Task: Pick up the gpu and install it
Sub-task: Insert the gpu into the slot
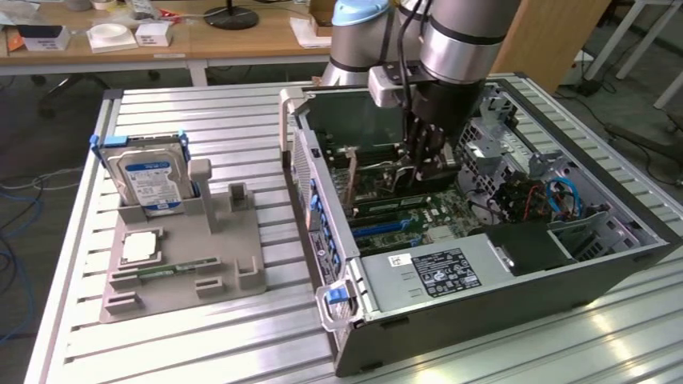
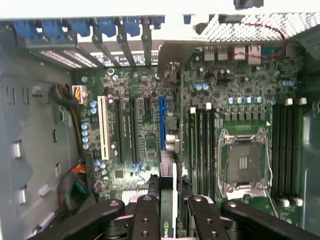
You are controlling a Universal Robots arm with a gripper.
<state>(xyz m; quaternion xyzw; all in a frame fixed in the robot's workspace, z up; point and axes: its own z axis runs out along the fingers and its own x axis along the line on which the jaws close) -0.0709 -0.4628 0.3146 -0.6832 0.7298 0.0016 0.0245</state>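
Gripping the gpu edge-on, gripper partly closed

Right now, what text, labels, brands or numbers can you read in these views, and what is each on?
No text is legible in either view.
Hard drive: blue-white label, print too small to read.
Power supply: black label with white print, too small to read.
White sticker beside that label: dark mark, unreadable.
gpu: small green mark at the picture's edge, cut off, unreadable.

Hand tight around the edge-on gpu, close by the blue slot of the green motherboard.
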